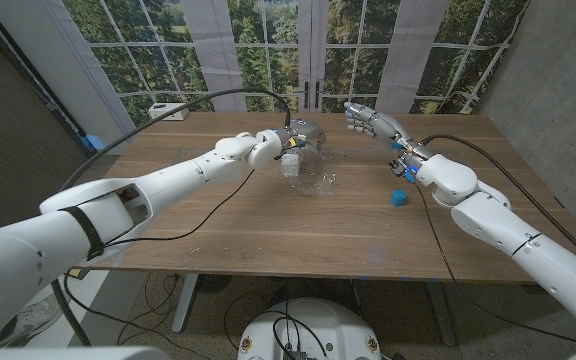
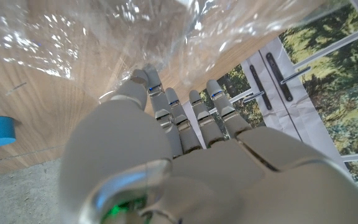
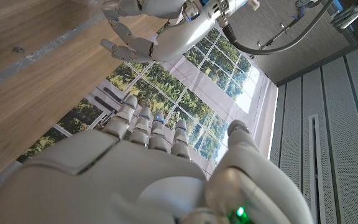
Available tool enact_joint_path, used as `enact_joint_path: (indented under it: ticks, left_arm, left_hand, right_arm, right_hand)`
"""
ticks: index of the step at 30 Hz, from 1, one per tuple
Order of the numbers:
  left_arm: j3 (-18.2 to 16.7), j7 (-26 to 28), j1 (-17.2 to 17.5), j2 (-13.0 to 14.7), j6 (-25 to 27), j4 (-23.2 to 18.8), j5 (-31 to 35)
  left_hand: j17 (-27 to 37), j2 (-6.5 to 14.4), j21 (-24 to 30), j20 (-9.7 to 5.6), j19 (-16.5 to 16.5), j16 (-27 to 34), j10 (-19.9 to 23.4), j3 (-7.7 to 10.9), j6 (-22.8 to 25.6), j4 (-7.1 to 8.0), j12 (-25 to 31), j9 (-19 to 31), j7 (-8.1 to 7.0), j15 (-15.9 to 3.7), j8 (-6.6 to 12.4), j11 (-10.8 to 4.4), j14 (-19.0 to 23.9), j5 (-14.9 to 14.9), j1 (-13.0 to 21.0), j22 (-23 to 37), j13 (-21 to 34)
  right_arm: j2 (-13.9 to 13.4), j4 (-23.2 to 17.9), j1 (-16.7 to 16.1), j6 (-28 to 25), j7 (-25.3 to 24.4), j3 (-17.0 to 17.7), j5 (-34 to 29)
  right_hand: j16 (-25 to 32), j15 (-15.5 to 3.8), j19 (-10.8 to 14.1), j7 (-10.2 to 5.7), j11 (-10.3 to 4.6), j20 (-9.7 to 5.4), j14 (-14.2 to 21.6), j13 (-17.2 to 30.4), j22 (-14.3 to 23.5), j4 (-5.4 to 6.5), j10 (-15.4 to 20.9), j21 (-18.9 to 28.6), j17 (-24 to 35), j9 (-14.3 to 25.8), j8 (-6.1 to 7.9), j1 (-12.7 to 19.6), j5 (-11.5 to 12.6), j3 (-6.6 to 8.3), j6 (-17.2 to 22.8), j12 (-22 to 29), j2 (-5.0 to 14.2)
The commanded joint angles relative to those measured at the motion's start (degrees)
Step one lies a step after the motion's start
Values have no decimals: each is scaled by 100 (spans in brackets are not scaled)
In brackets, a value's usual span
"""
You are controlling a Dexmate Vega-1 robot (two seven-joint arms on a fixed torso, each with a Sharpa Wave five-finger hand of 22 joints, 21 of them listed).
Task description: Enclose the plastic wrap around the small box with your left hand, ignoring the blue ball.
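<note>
The small box (image 1: 291, 165) sits just above the head view's centre on the worktop (image 1: 268, 230), with the plastic wrap (image 1: 313, 178) crumpled around and to its right. The left robot hand (image 1: 290, 138) is directly over the box, fingers on the film, seemingly gripping it. The right robot hand (image 1: 371, 122) hovers open, well apart at upper right. The blue ball (image 1: 399, 197) lies right of centre.

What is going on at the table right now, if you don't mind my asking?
The robot's left hand is at the crumpled clear plastic wrap and the small white box on the wooden table, its fingers touching the film. The right hand is raised, holding nothing. A small blue ball sits untouched.
</note>
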Motion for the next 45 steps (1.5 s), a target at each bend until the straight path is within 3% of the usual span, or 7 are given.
enact_joint_path:
  ticks: [1, 6, 13, 21, 27, 33, 45]
  left_arm:
    - [-596, -268, 828, 775, 551, -1530, 894]
    - [-859, 838, 1502, 841, 1447, -1901, 1798]
    - [-1109, 1037, 1775, 722, 1716, -1897, 1825]
    - [-1225, 717, 1839, 835, 1545, -2043, 1736]
    - [-1251, -73, 1781, 1001, 1374, -2273, 1675]
    - [-1421, -122, 2012, 1129, 1441, -2525, 1672]
    - [-1278, -722, 2123, 1130, 2021, -2575, 2706]
  left_hand:
    - [20, -65, 32, 29, -10, -15, -12, 4, 13, 11, -11, 1, -48, -548, 34, -1, 15, 3, 34, 19, 18]
    - [23, -52, 34, 33, -15, -11, 9, 5, 0, 18, -8, -8, -16, -559, 27, -6, 37, 7, 42, 20, 26]
    - [23, -60, 37, 40, -25, -13, 65, -4, 34, 38, 3, 19, -45, -578, 64, -46, 69, 9, 22, 21, 41]
    - [25, -134, 45, 50, -23, -4, 76, -46, 118, -8, -8, 77, -85, -602, 150, -70, 101, 11, 80, 22, 62]
    - [42, -138, 46, 68, -35, 4, 44, -74, 112, -2, -30, 119, -70, -589, 188, -33, 92, 16, 99, 23, 75]
    - [57, -144, 47, 73, -47, 16, 88, -108, 96, 8, -23, 167, -81, -593, 229, -47, 92, 19, 109, 24, 90]
    - [48, -155, 51, 72, -65, 8, 221, -123, 172, 50, 6, 251, -6, -621, 343, -55, 140, 35, 55, 26, 115]
  right_arm:
    - [-42, -85, -4, -140, 13, -34, 16]
    - [9, -43, 48, -201, 21, -78, 37]
    - [13, -53, 77, -241, 26, -103, 29]
    - [11, -108, 81, -329, -39, -110, 10]
    - [23, -86, 155, -439, -11, -145, 33]
    - [62, -38, 202, -471, -41, -165, 25]
    - [91, 3, 253, -463, -49, -183, 11]
  right_hand:
    - [18, -4, -2, 1, -8, -1, 27, 0, 13, 2, 12, 37, 8, 11, 13, 3, -4, -9, 84, -12, 4]
    - [16, 0, -1, 3, -25, 1, 22, 0, 13, 6, 11, 37, 9, 11, 11, 0, -5, -9, 81, -14, 9]
    - [14, 0, -7, 3, 7, -5, 18, 0, 13, 9, 10, 34, 10, 11, 6, -4, -6, -11, 72, -16, 8]
    - [15, 4, -10, 1, -4, -2, 23, 0, 13, 13, 6, 33, 11, 11, 6, -10, -7, -14, 75, -19, 6]
    - [14, -4, -7, 0, -16, -15, 18, 0, 13, 23, -6, 34, 15, 11, 0, -15, -7, -10, 64, -25, 24]
    - [13, -26, -15, -16, -40, -42, 5, 0, 14, 41, -23, 31, 22, 11, 0, -26, -7, -7, 64, -32, 47]
    - [22, -43, -16, -36, -68, -59, 11, 0, 15, 82, -33, 31, 37, 11, -7, -64, -11, -12, 49, -36, 68]
